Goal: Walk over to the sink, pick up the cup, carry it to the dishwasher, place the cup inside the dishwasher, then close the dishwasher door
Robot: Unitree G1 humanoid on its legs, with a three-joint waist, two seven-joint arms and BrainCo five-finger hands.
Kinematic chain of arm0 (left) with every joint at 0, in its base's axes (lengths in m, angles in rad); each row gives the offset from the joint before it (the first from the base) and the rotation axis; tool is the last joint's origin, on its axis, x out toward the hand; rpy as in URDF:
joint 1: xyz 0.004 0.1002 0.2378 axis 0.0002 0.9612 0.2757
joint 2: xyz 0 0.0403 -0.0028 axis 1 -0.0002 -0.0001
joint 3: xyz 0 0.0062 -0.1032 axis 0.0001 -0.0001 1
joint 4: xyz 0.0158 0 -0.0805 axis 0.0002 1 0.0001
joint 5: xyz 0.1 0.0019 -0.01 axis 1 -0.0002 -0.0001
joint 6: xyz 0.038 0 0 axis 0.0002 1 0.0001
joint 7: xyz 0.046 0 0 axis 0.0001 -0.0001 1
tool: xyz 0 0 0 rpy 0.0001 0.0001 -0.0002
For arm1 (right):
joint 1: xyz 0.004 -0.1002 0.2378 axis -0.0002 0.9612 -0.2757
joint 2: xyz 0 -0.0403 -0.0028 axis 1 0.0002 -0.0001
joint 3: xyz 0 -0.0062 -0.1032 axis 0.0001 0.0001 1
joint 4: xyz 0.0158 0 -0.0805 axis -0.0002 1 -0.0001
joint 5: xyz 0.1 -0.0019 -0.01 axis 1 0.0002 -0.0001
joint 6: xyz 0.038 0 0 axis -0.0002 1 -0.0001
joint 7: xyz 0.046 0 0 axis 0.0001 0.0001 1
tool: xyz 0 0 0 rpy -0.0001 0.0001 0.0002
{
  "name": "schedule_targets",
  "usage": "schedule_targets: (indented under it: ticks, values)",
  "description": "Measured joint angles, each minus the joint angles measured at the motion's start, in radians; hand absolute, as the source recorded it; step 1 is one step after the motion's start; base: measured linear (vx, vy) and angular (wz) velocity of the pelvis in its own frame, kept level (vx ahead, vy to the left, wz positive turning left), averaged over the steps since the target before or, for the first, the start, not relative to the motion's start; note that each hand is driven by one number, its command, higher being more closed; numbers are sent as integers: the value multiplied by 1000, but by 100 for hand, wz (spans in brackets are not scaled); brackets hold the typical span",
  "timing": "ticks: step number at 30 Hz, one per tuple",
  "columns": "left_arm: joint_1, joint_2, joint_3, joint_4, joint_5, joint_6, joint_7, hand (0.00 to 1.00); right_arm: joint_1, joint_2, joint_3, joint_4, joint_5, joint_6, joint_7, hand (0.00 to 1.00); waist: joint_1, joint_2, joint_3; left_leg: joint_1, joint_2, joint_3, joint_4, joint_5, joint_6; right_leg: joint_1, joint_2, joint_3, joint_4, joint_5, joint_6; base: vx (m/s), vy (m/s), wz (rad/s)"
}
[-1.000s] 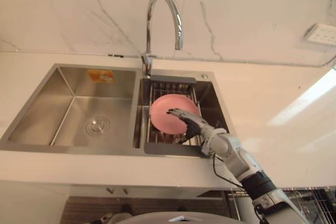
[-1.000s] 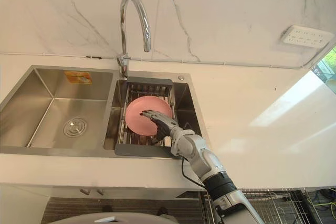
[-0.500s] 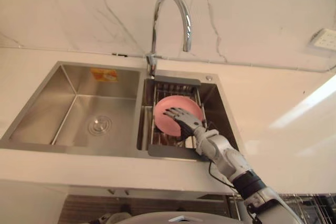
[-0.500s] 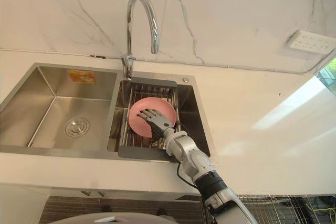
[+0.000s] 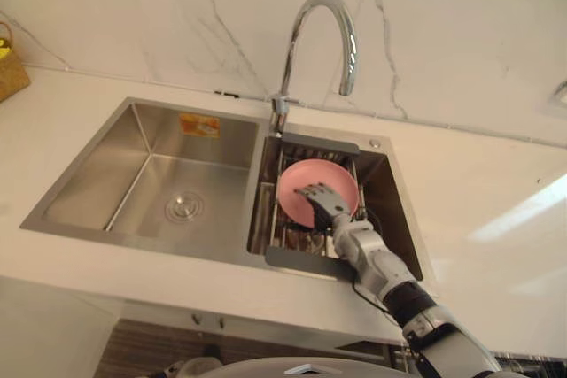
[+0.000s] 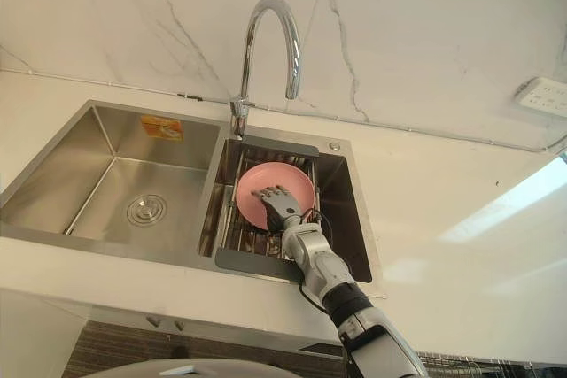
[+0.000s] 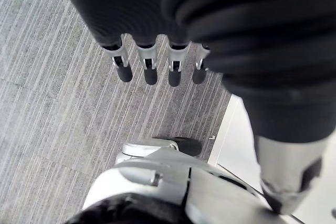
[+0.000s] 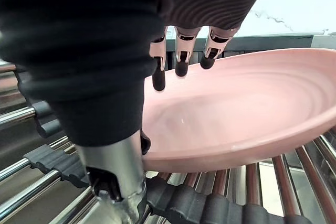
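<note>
While reaching right hand (image 5: 323, 206) over smooth round pink plate (image 5: 299, 180) on steel rack (image 8: 21, 192), holds fingers (image 8: 181, 56) straight, gripping nothing. Hangs left hand (image 7: 152, 61) open-fingered over striped floor (image 7: 52, 103).

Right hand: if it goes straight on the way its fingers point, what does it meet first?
Most likely the pink plate: the right hand holds straight fingers just above its inner surface. Past the plate lies the dark far edge of the rack. The gap is hard to judge.
</note>
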Motion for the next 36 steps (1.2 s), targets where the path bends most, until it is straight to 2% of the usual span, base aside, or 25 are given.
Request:
schedule_targets:
  ticks: [5,15,28,33,36]
  values:
    - [-15,1,-14,-1,7,1,0,0,-36,26,13,86,36,0,48,0,14,0,12,3,-1,-5,0,1,0,12,0,-8,0,-1,1,0,0,5]
    - [-22,11,-32,-5,7,8,-1,0,-62,31,7,124,57,-8,45,0,12,-9,36,15,-11,-12,0,-3,5,31,-11,-26,3,-9,9,-3,3,3]
    - [-29,14,-34,-4,8,8,-1,0,-62,52,2,155,-3,11,-55,0,15,-14,39,18,-11,-5,0,-3,6,31,-13,-23,5,-9,8,0,0,0]
    - [-29,14,-32,-7,21,7,-3,0,-58,51,-25,158,-2,-37,-85,0,14,-14,42,16,-12,-6,0,-4,6,31,-14,-24,5,-10,10,0,0,0]
    - [-29,12,-31,-9,37,6,-4,0,-58,47,-31,157,4,-49,-93,0,12,-13,45,14,-14,-9,0,-4,7,30,-16,-25,8,-12,14,0,0,1]
